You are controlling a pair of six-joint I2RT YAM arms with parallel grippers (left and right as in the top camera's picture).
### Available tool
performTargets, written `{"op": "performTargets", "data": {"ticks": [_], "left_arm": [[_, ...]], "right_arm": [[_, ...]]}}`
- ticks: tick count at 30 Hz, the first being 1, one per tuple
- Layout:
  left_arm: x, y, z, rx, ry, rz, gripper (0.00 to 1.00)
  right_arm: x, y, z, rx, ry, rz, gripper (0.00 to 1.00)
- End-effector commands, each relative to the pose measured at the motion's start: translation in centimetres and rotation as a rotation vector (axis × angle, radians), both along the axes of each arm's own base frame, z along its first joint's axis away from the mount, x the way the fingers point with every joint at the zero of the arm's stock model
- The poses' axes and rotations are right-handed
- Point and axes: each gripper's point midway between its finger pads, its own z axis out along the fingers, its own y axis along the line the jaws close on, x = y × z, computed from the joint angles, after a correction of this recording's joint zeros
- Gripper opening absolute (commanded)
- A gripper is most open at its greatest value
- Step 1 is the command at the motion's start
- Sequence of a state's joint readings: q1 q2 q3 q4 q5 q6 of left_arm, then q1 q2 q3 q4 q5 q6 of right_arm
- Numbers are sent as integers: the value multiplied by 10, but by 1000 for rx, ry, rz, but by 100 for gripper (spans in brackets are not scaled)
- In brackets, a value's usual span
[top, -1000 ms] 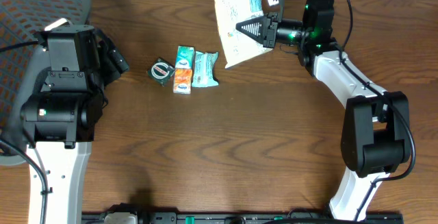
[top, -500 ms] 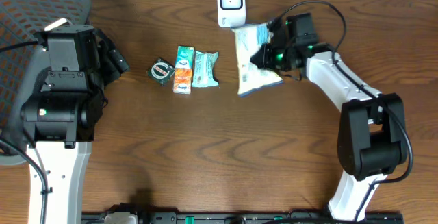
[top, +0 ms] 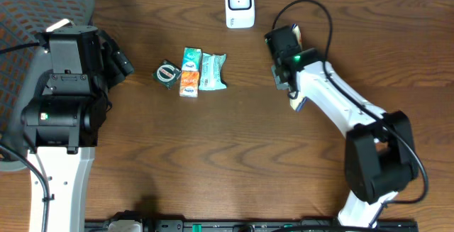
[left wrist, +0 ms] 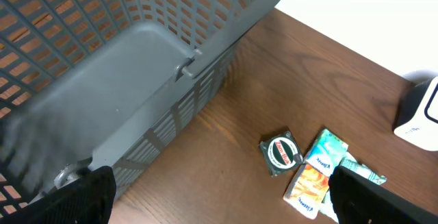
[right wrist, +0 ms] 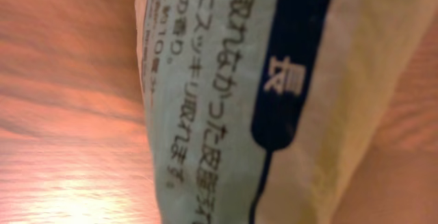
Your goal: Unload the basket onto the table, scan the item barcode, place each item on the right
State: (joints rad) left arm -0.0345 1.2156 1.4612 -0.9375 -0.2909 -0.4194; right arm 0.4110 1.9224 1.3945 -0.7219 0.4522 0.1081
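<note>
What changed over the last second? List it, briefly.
The right gripper, shut on the packet, swung it off the scanner and back toward the robot, low over the table; the scanner is now uncovered. Nothing was grasped or released. The left arm, the basket and the three small items stayed put.

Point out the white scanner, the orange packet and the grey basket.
white scanner (top: 240, 5): overhead view, front face.
orange packet (left wrist: 309, 181): left wrist view, orange lower half.
grey basket (left wrist: 130, 59): left wrist view, solid panel.
</note>
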Motion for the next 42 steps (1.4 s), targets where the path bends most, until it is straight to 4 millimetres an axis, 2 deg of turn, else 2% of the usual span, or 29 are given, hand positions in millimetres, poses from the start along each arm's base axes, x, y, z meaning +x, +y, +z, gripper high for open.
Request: {"op": "performTargets", "data": {"ticks": [1,2,4,5,6,8,10,11,15,17,20,23,25,27,32,37,42], "left_arm": [[-2,3,7,3,-21,14,98],[-2,3,7,3,-21,14,98],[-2,3,7,3,-21,14,98],[-2,3,7,3,-21,14,97],[-2,3,7,3,-21,14,98],[-2,3,7,3,-21,14,98],[-2,3,7,3,-21,14,98],[-2,3,7,3,-21,14,98],[-2,3,7,3,-20,14,98],[-2,3,7,3,-21,14,97],[-2,3,7,3,-21,14,97],[-2,3,7,3,-21,14,98],[-2,3,7,3,-21,14,98],[-2,3,7,3,-21,14,98],[-2,3,7,3,-21,14,98],[-2,3,7,3,-21,14,98],[-2,3,7,3,-21,14,98]], "right_arm": [[-5,-15,-13,-167,45,15,1],[-12,-10,-20,-183,78,36,2],[-18,1,-22,-190,92,68,8],[-22,10,-23,-186,97,91,17],[-24,18,-23,-179,99,110,34],[-32,40,-25,-157,106,161,49],[-47,76,-28,-88,103,192,57],[-50,86,-28,-62,94,185,62],[-64,141,-20,100,110,247,68],[-61,152,-7,118,93,264,74],[-46,143,19,75,43,232,85],[-21,116,43,67,11,152,90],[-13,104,43,135,39,118,95],[-7,97,35,249,111,133,99],[-7,87,11,531,294,185,96],[-11,71,-20,541,372,124,92],[-22,71,-53,480,442,112,75]]}}
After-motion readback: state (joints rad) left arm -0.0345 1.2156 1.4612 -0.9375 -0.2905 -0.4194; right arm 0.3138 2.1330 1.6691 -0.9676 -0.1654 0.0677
